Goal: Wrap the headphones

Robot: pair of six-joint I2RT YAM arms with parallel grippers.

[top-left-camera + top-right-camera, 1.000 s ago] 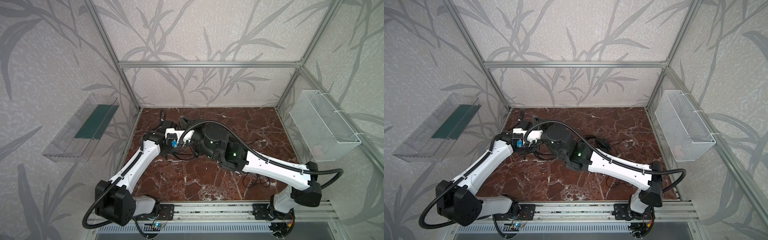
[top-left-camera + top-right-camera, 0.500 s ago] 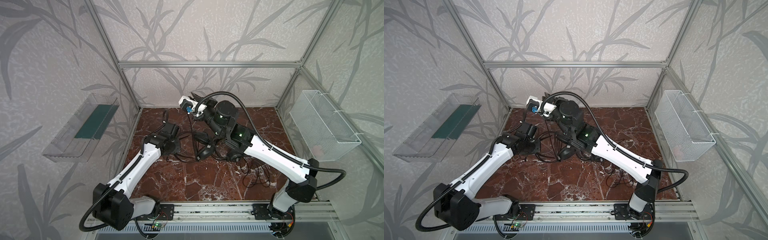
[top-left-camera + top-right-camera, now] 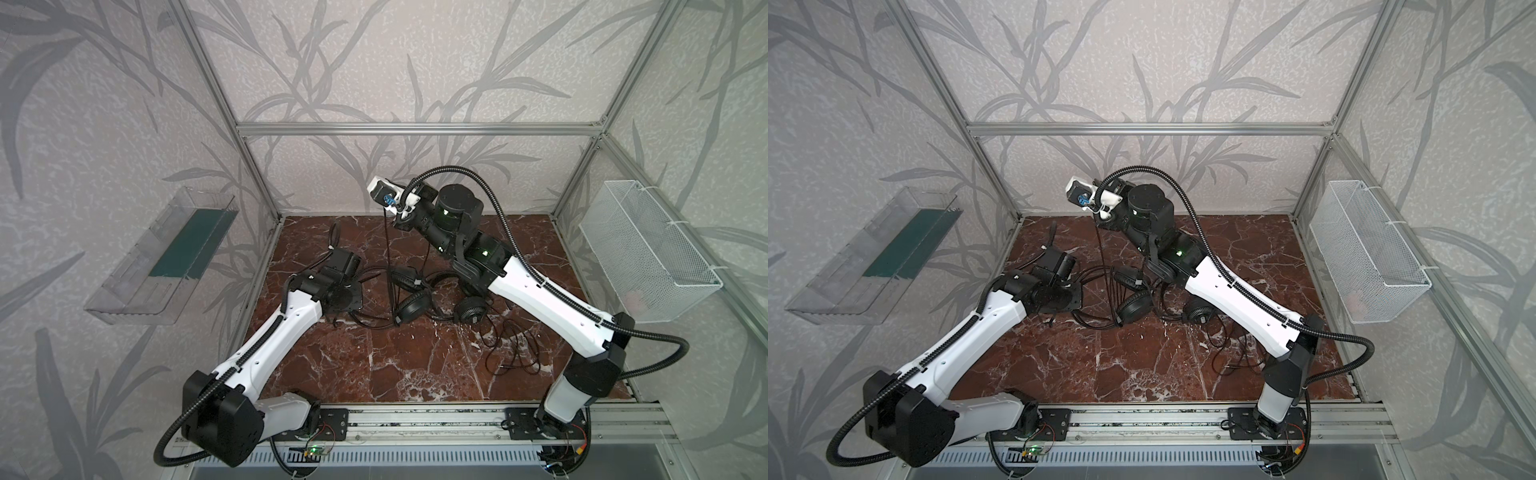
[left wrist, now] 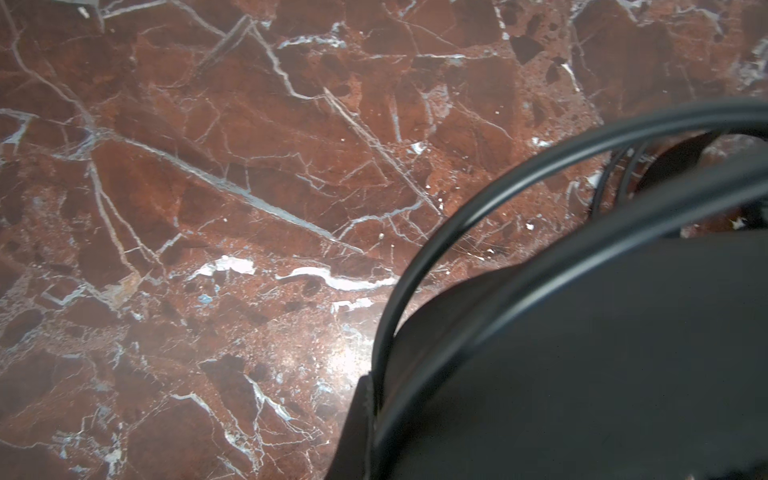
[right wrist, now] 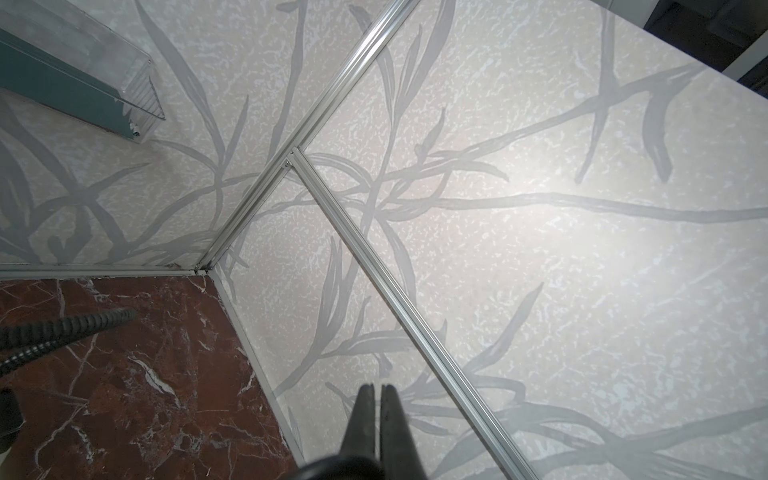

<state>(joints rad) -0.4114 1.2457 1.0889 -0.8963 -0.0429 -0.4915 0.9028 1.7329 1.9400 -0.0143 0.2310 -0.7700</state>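
Observation:
The headphones lie on the red marble floor in both top views, with round black earcups (image 3: 411, 308) (image 3: 1133, 308) (image 3: 469, 309) and thin wire headbands. My left gripper (image 3: 345, 293) is low at their left side, its fingers hidden under the wrist. In the left wrist view the shut left gripper (image 4: 369, 415) pinches a wire headband (image 4: 457, 232) beside a black pad (image 4: 602, 353). My right gripper (image 3: 390, 212) is raised near the back wall, and a thin black cable (image 3: 389, 266) hangs taut from it down to the headphones. Its fingertips (image 5: 368, 395) are shut.
More thin cable loops (image 3: 368, 322) lie on the floor at the right (image 3: 511, 351) and below the left wrist. A clear shelf (image 3: 166, 257) hangs on the left wall and a white mesh basket (image 3: 648, 257) on the right wall. The right arm crosses over the headphones.
A second ago my right gripper was low beside the left one. It has risen toward the back wall, drawing the cable up. The left wrist has shifted slightly.

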